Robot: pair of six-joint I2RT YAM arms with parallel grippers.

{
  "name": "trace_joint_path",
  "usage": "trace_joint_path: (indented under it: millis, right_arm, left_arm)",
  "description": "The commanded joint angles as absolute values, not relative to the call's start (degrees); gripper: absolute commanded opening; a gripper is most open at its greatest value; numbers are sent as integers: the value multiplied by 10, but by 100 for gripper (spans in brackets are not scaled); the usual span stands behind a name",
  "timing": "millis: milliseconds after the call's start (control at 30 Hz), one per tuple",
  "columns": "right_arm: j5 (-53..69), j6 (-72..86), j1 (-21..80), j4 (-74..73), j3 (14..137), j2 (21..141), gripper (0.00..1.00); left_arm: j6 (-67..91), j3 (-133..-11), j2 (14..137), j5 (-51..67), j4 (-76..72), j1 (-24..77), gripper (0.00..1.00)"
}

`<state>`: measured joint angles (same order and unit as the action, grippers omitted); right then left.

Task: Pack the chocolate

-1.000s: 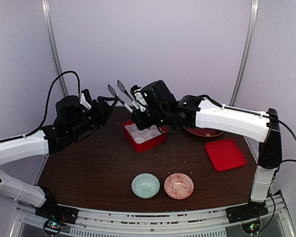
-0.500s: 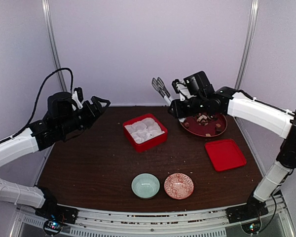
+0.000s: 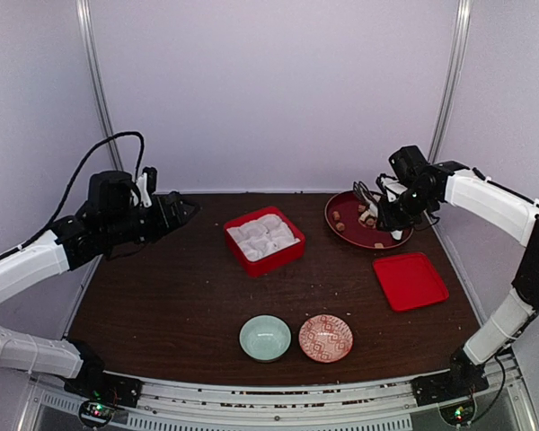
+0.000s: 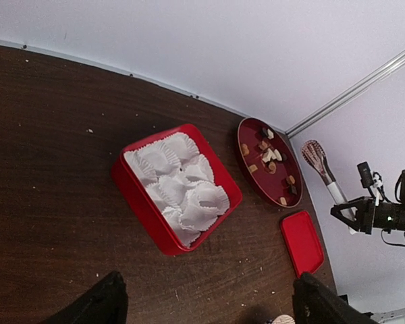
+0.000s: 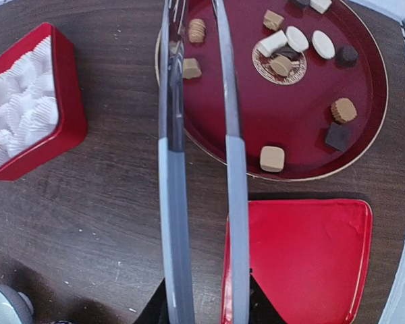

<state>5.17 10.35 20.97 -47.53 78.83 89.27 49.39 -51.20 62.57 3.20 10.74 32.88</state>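
Packing not begun: paper cups (image 4: pixel 182 189) in red box (image 4: pixel 136 202) look empty. All chocolate (image 5: pixel 272 158) on dark-red plate (image 5: pixel 297 121), far right. R gripper (image 3: pixel 388 203) clamps tongs (image 5: pixel 170 202), tips over plate edge, nothing pinched. L gripper (image 3: pixel 181 210) wide open, empty.

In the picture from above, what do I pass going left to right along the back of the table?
left gripper → red box → plate

A robot test booth — bare white panels (image 3: pixel 269 90) (aluminium posts (image 3: pixel 448 90) at corners).
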Motion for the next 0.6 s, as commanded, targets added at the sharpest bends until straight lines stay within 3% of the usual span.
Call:
trace_joint_path:
  millis: [0,567]
  right_arm:
    - [61,74,190,-499,792,919,27]
    - [116,75,190,-505,856,1046,27]
  left_arm:
    - [471,-495,621,57,101,317,87]
    - [463,-466,604,76,100,301,87]
